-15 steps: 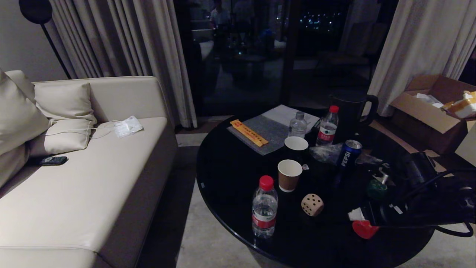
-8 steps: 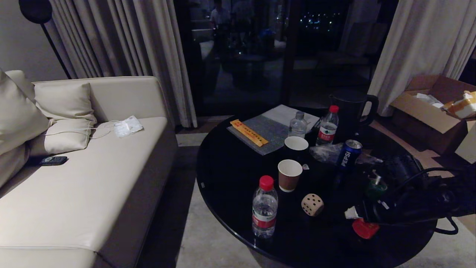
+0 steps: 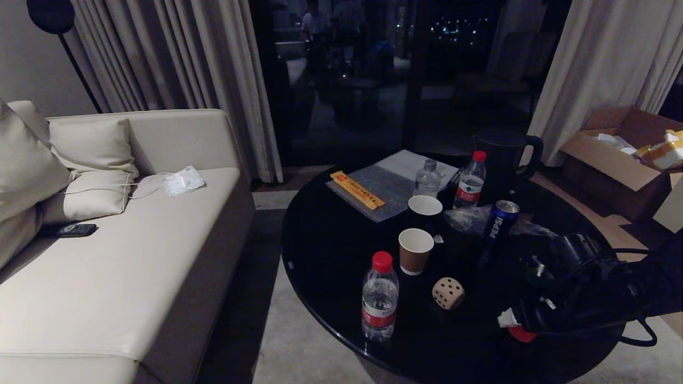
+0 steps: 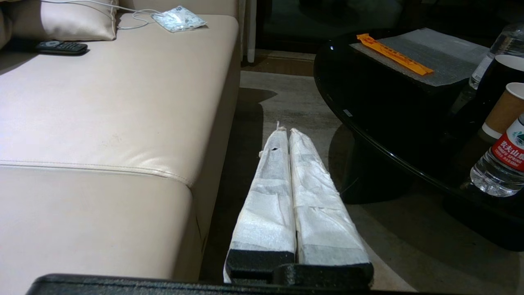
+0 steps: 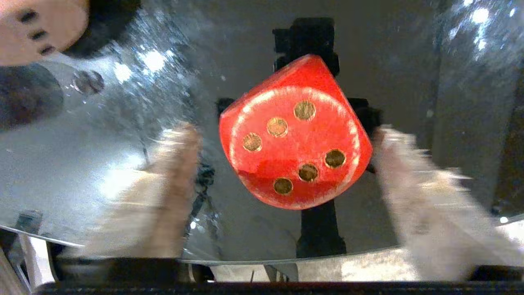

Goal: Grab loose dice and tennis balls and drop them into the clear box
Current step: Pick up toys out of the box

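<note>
Plainly a rigid, light thing, this red die (image 5: 295,139): painted faces worn pale along the rounded edges, six gold pips on the face turned toward the right wrist camera, most likely wood or hard plastic, so no give under pressure and some tendency to slip. Sits on the glossy black table (image 3: 331,250) near its front right edge, alone on a mirror-like surface that offers little friction, so liable to skid or roll over a rounded corner if nudged off-centre. Best taken across two opposite flat faces, pads square to them and low on the body, never on the corners. Flanked by the right gripper (image 5: 286,184), padded fingers (image 5: 176,184) spread wide on either side with clear gaps, nothing clasped yet; barely a red sliver showing under that arm in the head view. Further out, the beige die (image 3: 448,293) just beside, also loose on the table, then a water bottle (image 3: 380,296), two paper cups (image 3: 415,250) and a Pepsi can (image 3: 500,220) well apart. No clear box anywhere in these views, nor tennis balls. Off to the side, the left gripper (image 4: 286,131) parked high over the gap between the sofa (image 4: 123,106) and the table, wrapped fingers pressed together and empty
</note>
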You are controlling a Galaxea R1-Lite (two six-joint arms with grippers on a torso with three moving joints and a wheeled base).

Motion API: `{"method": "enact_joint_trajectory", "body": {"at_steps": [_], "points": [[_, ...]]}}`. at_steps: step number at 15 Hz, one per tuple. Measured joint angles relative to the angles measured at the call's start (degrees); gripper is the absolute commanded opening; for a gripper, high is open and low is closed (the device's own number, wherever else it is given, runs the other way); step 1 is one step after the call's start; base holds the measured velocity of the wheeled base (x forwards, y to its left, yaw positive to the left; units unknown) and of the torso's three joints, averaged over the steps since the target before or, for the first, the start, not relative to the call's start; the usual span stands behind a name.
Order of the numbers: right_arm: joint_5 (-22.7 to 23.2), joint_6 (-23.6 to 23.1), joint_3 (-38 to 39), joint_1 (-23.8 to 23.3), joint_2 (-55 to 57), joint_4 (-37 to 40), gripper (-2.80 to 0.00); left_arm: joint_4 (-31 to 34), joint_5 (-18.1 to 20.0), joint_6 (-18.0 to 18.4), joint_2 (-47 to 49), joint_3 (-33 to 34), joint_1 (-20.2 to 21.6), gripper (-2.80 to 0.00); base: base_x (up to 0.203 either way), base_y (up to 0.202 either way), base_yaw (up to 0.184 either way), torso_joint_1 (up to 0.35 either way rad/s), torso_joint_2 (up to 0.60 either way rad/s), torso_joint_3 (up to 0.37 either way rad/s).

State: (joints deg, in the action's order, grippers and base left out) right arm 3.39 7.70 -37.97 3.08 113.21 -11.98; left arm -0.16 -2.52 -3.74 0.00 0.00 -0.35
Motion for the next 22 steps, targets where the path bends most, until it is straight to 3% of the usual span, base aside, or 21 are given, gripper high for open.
{"method": "enact_joint_trajectory", "body": {"at_steps": [7, 12, 13, 18, 22], "points": [[-0.2, -0.2, -0.3, 0.2, 2.4, -0.5, -2.80, 0.0, 0.0, 0.0, 0.0, 0.0, 0.0, -2.80, 0.000, 0.000, 0.000, 0.000, 0.00, 0.000], [-2.8, 0.0, -0.3, 0.3, 2.5, -0.4, -2.80, 0.0, 0.0, 0.0, 0.0, 0.0, 0.0, -2.80, 0.000, 0.000, 0.000, 0.000, 0.00, 0.000], [-3.3, 0.0, -0.3, 0.3, 2.5, -0.3, 0.00, 0.0, 0.0, 0.0, 0.0, 0.0, 0.0, -2.80, 0.000, 0.000, 0.000, 0.000, 0.00, 0.000], [-4.8, 3.4, -1.9, 0.5, 3.0, 0.2, 0.00, 0.0, 0.0, 0.0, 0.0, 0.0, 0.0, -2.80, 0.000, 0.000, 0.000, 0.000, 0.00, 0.000], [-5.0, 3.5, -2.5, 1.2, 3.4, 0.1, 0.00, 0.0, 0.0, 0.0, 0.0, 0.0, 0.0, -2.80, 0.000, 0.000, 0.000, 0.000, 0.00, 0.000]]}}
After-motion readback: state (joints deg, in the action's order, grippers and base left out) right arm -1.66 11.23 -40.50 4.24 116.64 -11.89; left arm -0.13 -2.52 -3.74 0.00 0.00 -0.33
